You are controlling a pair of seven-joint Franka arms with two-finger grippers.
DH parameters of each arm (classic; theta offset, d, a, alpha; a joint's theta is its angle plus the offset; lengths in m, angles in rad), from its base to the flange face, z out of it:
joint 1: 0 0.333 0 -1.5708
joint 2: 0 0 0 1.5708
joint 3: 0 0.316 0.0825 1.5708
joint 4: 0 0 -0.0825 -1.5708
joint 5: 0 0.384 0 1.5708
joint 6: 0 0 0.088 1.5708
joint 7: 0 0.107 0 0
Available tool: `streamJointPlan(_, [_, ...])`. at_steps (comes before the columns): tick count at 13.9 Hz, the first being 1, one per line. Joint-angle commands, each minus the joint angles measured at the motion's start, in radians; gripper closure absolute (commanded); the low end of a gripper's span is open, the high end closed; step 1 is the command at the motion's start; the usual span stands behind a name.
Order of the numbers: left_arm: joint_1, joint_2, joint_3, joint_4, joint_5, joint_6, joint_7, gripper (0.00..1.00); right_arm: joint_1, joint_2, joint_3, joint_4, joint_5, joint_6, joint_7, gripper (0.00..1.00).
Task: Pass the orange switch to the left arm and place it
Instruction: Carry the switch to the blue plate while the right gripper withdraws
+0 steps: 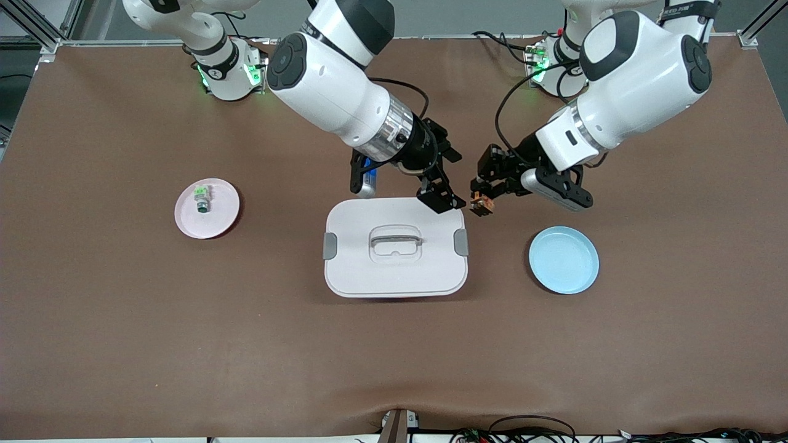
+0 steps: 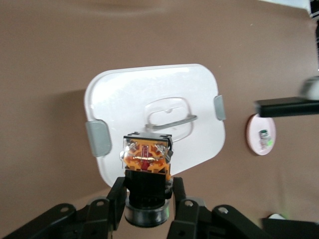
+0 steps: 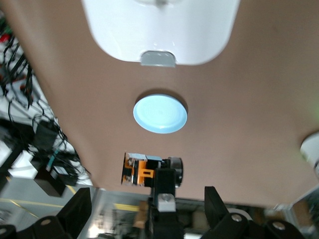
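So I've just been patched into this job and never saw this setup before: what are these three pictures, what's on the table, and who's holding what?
Two white robot arms work at a brown table. The wide picture looks down from across it; the other two come from cameras on each arm's wrist.

On the table lie a white box in the middle, a pink plate with a small green-and-white switch toward the right arm's end, and a blue plate toward the left arm's end.

The left gripper, up in the air beside the box, is shut on the orange switch. The right gripper hangs open over the box's edge, close to the switch, holding nothing.
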Motion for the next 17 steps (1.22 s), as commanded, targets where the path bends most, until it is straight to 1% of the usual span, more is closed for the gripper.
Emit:
streamJointPlan(1, [0.024,0.026,-0.006,0.009,0.09,-0.019,0.064,1.0,-0.026,-0.02,0.004,0.012,-0.066,-0.106,-0.273,0.0])
streamJointPlan(4, [0.032,0.037,-0.006,0.009,0.205,-0.053,0.09,1.0,-0.1,-0.062,0.003,0.006,-0.131,-0.337,-0.617,0.0])
streamJointPlan(7, [0.03,0.037,-0.006,0.007,0.298,-0.149,0.11,1.0,-0.21,-0.107,0.004,0.004,-0.254,-0.56,-1.002,0.0])
streamJointPlan(8, [0.032,0.034,-0.006,0.004,0.344,-0.165,0.134,1.0,-0.242,-0.121,0.004,0.004,-0.299,-0.62,-1.167,0.0])
streamJointPlan(10, [0.05,0.031,-0.005,-0.006,0.433,-0.185,0.231,1.0,-0.316,-0.139,0.003,0.006,-0.381,-0.707,-1.436,0.0])
streamJointPlan(12, [0.07,0.038,-0.005,-0.026,0.495,-0.185,0.34,1.0,-0.393,-0.153,0.003,0.004,-0.429,-0.758,-1.639,0.0])
streamJointPlan(13, [0.084,0.044,-0.005,-0.04,0.524,-0.177,0.39,1.0,-0.434,-0.156,0.003,0.006,-0.437,-0.775,-1.713,0.0])
streamJointPlan(15, [0.096,0.072,-0.005,-0.071,0.585,-0.149,0.456,1.0,-0.509,-0.162,0.003,0.004,-0.475,-0.816,-1.787,0.0])
streamJointPlan(16, [0.099,0.098,-0.005,-0.071,0.643,-0.146,0.507,1.0,-0.545,-0.164,0.004,0.004,-0.495,-0.826,-1.813,0.0])
streamJointPlan(17, [0.121,0.135,-0.005,-0.066,0.697,-0.136,0.551,1.0,-0.583,-0.167,0.004,0.004,-0.497,-0.846,-1.833,0.0])
